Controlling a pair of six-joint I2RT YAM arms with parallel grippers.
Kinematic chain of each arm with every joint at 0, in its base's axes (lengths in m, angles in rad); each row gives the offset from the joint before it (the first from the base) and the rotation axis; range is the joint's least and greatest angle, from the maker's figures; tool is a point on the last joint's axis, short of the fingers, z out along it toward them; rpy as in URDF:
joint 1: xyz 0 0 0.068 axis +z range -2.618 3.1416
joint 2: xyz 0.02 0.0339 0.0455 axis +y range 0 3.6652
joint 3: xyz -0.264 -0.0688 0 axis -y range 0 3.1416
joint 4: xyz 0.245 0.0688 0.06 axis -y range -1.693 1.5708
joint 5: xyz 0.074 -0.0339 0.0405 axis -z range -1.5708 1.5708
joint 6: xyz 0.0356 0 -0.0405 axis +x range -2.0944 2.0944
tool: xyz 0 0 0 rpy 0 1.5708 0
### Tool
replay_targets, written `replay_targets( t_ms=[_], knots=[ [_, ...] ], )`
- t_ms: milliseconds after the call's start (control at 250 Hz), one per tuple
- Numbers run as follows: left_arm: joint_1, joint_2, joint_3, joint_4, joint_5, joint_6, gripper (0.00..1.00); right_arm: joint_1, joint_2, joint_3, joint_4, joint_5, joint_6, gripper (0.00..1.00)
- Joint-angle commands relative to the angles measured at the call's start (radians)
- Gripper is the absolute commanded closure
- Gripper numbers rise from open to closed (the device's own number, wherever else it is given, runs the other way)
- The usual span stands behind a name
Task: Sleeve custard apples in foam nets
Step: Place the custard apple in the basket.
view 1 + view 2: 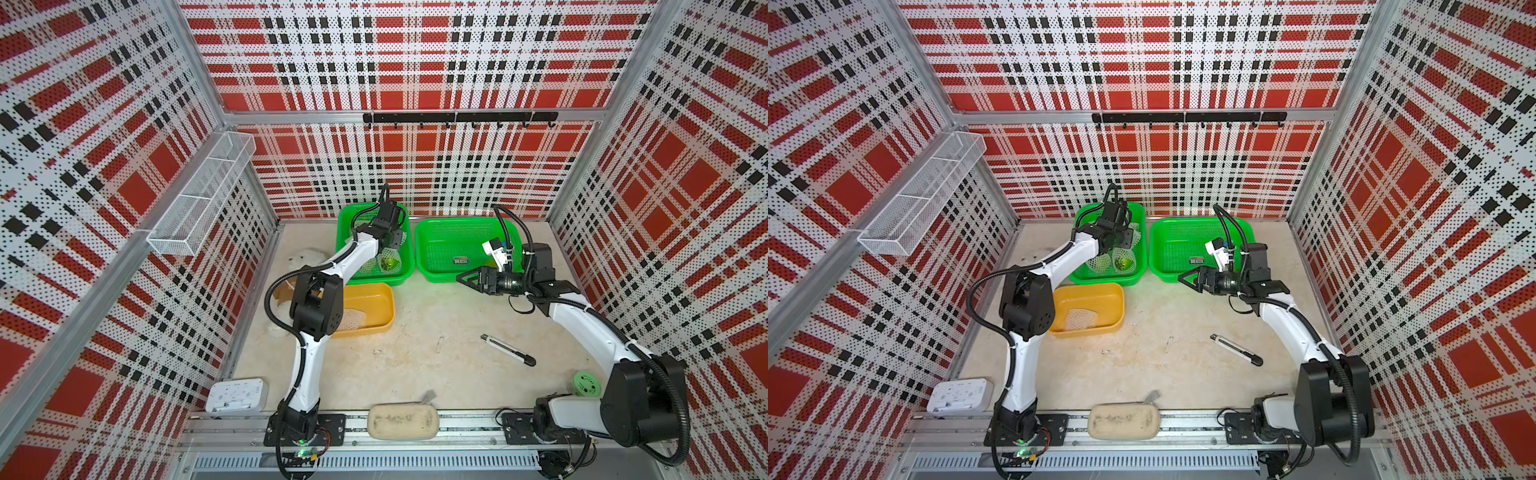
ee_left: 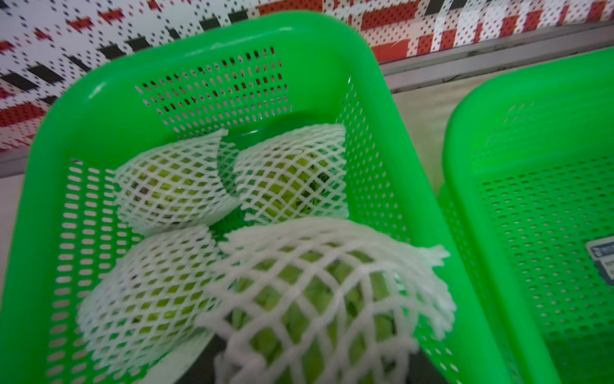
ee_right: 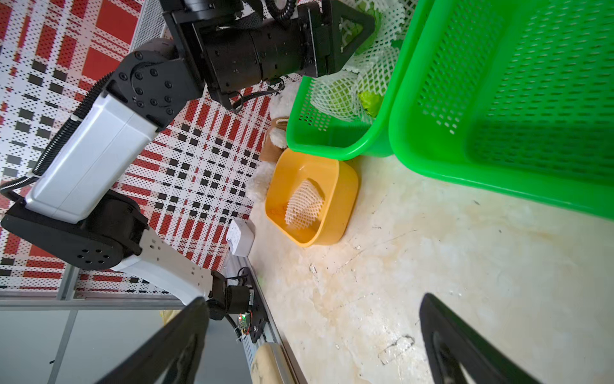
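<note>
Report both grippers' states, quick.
Left gripper: closed on a foam-netted custard apple.
Right gripper: open, holding nothing.

Glossy, smooth perforated plastic on the green basket (image 2: 199, 36), and inside it the foam nets (image 2: 166, 186) look soft, matt and white, stretched over bumpy-skinned custard apples (image 1: 388, 262). The yellow tub (image 3: 347, 199) is smooth plastic with a duller sheen. The tabletop (image 3: 432, 249) reads matt, stained and scuffed.
</note>
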Motion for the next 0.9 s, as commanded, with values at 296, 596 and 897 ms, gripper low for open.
replay_targets(
  t_ms=[296, 596, 897],
  knots=[
    [0.022, 0.141, 0.142, -0.166, -0.08, -0.138, 0.8, -0.004, 0.035, 0.083, -0.069, 0.038, -0.096, 0.0],
    [0.037, 0.197, 0.229, -0.225, -0.048, -0.148, 0.46, -0.003, 0.099, 0.181, -0.087, 0.098, -0.092, 0.0],
    [0.04, 0.06, 0.159, -0.149, 0.071, -0.132, 0.01, -0.003, 0.232, 0.366, -0.191, 0.292, -0.129, 0.0]
  ],
)
